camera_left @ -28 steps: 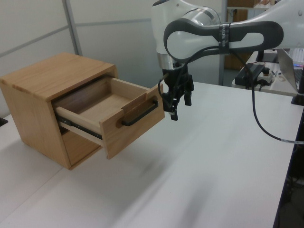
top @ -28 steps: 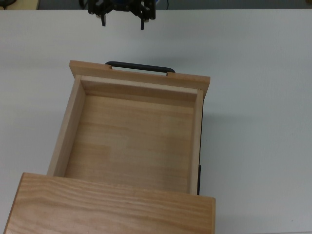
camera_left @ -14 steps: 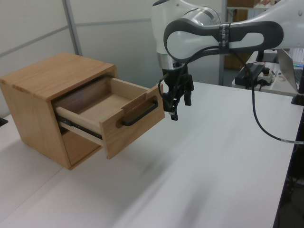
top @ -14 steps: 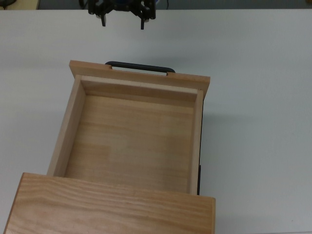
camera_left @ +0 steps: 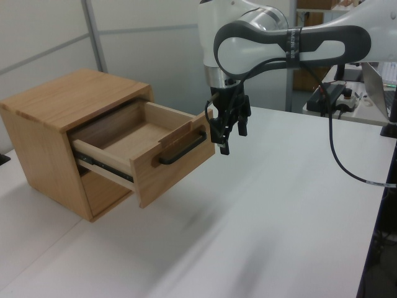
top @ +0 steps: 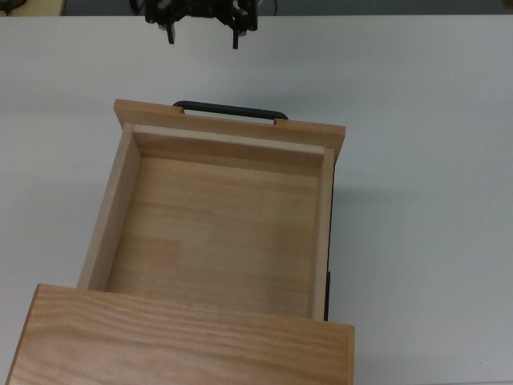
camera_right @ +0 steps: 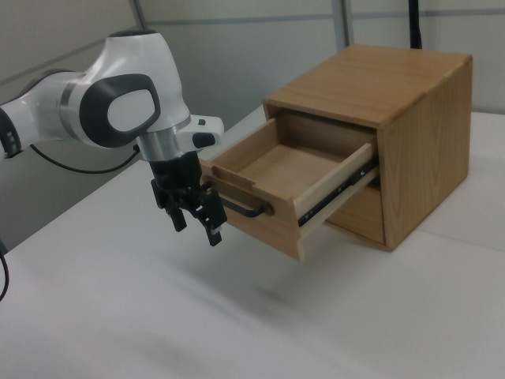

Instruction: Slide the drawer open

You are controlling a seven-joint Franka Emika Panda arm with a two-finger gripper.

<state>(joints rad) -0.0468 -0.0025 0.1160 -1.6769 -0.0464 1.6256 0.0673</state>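
Note:
The light wooden drawer stands pulled well out of the cabinet, and its inside is bare. Its black bar handle faces the top view's upper edge. My gripper hangs above the table beyond the handle, open, with nothing between its fingers and a gap between it and the handle. In the left view the gripper is just right of the handle and slightly above it. In the right view the gripper is left of the drawer front, close to the handle.
The cabinet sits on a white table. Cables and a power strip lie at the left view's far right, beside a laptop. The table's edge runs down the left view's right side.
The gripper has stayed almost where it was, still open. The drawer has not moved.

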